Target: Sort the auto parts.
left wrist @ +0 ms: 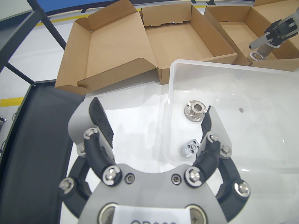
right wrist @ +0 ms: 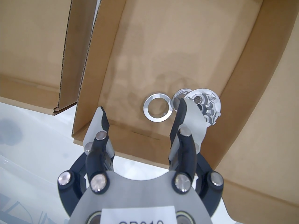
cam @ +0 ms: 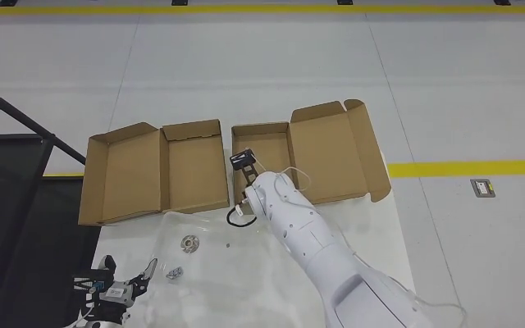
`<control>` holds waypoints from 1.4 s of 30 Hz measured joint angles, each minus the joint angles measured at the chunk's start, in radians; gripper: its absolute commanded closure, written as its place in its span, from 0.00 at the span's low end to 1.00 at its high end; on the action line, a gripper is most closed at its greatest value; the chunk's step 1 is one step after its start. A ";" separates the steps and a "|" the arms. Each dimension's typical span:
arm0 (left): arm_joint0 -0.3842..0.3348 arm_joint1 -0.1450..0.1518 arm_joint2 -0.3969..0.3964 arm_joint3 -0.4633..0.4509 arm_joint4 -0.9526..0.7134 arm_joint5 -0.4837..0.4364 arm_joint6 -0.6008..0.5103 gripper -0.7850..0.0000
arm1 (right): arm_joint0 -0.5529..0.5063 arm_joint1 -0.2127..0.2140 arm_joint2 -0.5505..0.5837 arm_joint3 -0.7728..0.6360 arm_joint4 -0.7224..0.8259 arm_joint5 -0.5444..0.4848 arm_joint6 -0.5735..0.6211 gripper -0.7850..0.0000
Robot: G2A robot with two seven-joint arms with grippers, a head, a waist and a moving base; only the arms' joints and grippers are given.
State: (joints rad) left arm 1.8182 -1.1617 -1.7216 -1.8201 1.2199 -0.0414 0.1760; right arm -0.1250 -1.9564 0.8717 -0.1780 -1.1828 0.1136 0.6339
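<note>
Two open cardboard boxes stand at the table's back: the left box [cam: 156, 168] [left wrist: 177, 33] and the right box [cam: 303, 156] [right wrist: 186, 36]. My right gripper [cam: 244, 160] [right wrist: 142, 108] hovers open over the right box's near corner, holding nothing. Below it on the box floor lie a metal ring [right wrist: 158, 107] [left wrist: 255, 55] and a toothed metal disc [right wrist: 206, 106]. My left gripper [cam: 130, 266] [left wrist: 151, 108] is open and raised at the table's near left, at the clear tray [left wrist: 172, 71]. In the tray lie a flanged bushing [left wrist: 195, 109] [cam: 190, 243] and a small drilled block [left wrist: 190, 149] [cam: 174, 272].
A black panel [left wrist: 35, 141] and a black frame [cam: 33, 131] border the table's left side. The left box's floor is bare. The right arm [cam: 328, 246] crosses the tray area diagonally.
</note>
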 measured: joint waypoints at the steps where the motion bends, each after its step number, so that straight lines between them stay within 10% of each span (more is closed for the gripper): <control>1: 0.000 0.000 0.000 0.000 0.000 0.000 0.000 0.00 | 0.000 0.000 0.001 -0.003 0.002 -0.003 -0.006 0.16; 29: 0.000 0.000 0.000 0.000 0.000 0.000 0.000 0.00 | -0.168 0.095 0.061 -0.397 -0.034 -0.399 -0.314 0.00; 42: -0.016 0.003 0.005 -0.032 0.071 -0.016 0.000 0.00 | -0.214 0.112 0.048 -0.454 -0.108 -0.419 -0.403 0.00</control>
State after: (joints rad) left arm 1.8023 -1.1591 -1.7166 -1.8525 1.2904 -0.0570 0.1756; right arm -0.3386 -1.8448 0.9195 -0.6324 -1.2912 -0.3050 0.2307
